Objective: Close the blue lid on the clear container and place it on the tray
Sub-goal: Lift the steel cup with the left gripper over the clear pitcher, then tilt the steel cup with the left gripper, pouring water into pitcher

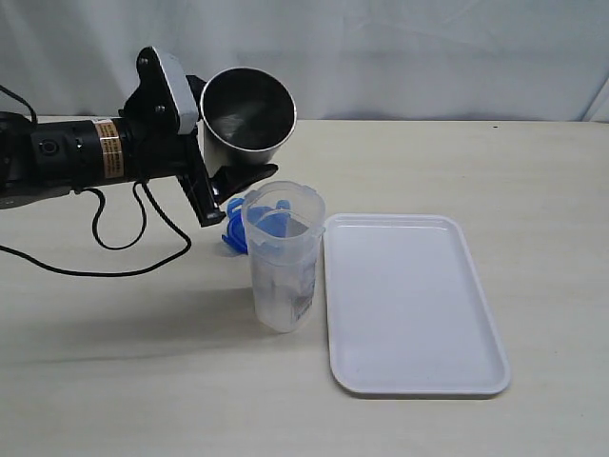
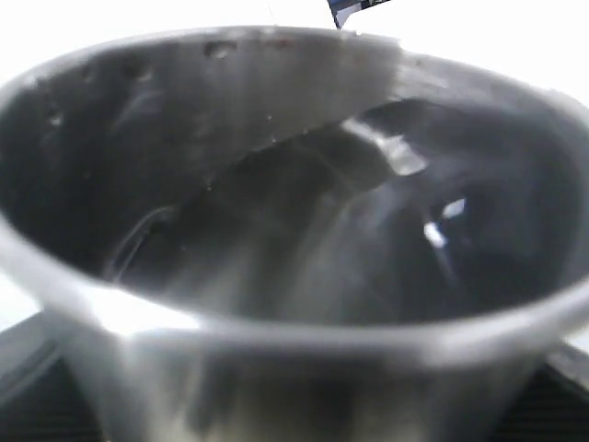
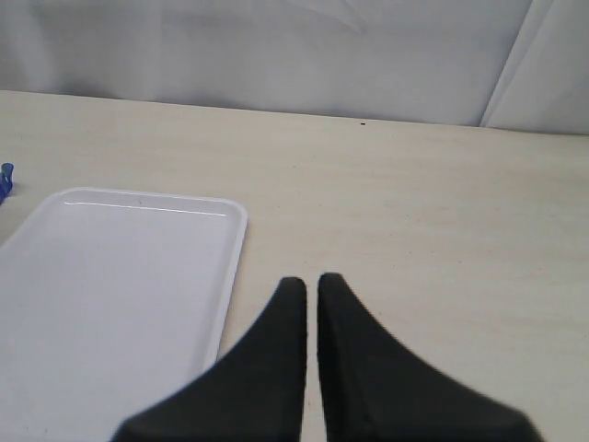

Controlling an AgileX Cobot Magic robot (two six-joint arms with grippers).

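Clear container (image 1: 283, 271) below left tool (image 1: 231, 164)

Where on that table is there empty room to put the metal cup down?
The tray is bare all over. Open table lies right of and behind it, and in front of the clear container. Crowded: the blue lid close behind the container, the steel cup above, a black cable looping left.

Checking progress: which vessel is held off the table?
The grey steel tumbler, tilted in the left gripper; the tall clear plastic container stands on the table.
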